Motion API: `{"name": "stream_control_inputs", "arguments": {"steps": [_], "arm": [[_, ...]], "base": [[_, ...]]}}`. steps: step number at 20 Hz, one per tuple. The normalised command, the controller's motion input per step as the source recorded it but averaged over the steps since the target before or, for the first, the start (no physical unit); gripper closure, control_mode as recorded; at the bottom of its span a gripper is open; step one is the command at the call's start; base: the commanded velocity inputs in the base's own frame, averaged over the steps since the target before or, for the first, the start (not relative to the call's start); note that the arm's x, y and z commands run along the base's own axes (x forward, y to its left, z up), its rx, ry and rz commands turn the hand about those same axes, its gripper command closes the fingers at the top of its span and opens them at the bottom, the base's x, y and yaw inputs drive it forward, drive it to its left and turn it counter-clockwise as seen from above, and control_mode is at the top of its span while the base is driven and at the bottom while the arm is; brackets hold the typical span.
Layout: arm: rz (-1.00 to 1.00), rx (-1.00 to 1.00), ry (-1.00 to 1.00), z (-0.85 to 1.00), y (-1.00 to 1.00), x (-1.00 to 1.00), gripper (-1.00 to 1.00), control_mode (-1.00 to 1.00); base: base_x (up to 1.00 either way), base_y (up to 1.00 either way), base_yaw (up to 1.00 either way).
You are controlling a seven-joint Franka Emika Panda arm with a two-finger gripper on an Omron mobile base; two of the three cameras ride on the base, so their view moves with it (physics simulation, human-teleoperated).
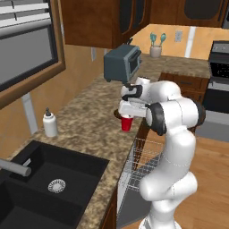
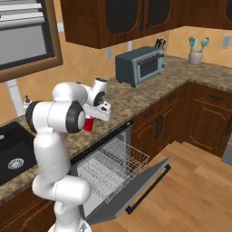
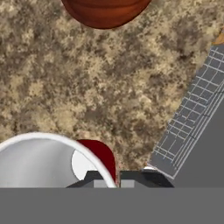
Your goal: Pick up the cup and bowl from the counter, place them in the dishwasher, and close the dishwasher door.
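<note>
1. A long speckled granite tabletop runs past a dark sink; the white arm reaches over its front edge.
2. Below that edge the dishwasher stands open — its door tilted partway down, its white wire rack pulled out. It lies just beside and below the gripper, toward the room, with clear floor around it.
3. The dark reddish-brown bowl rests on the tabletop just beyond the gripper, away from the edge.
4. The red cup stands upright — long axis vertical — at the tabletop's edge above the rack.
5. The gripper is clamped together on the cup's white rim, one finger inside, one outside.
</note>
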Motion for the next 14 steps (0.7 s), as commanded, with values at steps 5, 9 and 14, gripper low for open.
{"name": "stream_control_inputs", "arguments": {"steps": [5,9,14], "arm": [[0.08,0.00,-0.16,-0.01,-0.63,-0.97,1.00,-1.00],[0.11,0.00,-0.11,-0.35,-0.97,-0.58,1.00,-1.00],[0.25,0.03,-0.19,-0.34,-0.92,-0.15,1.00,-1.00]], "base": [[0.00,0.00,0.00],[0.00,0.00,0.00],[0.00,0.00,0.00]]}}
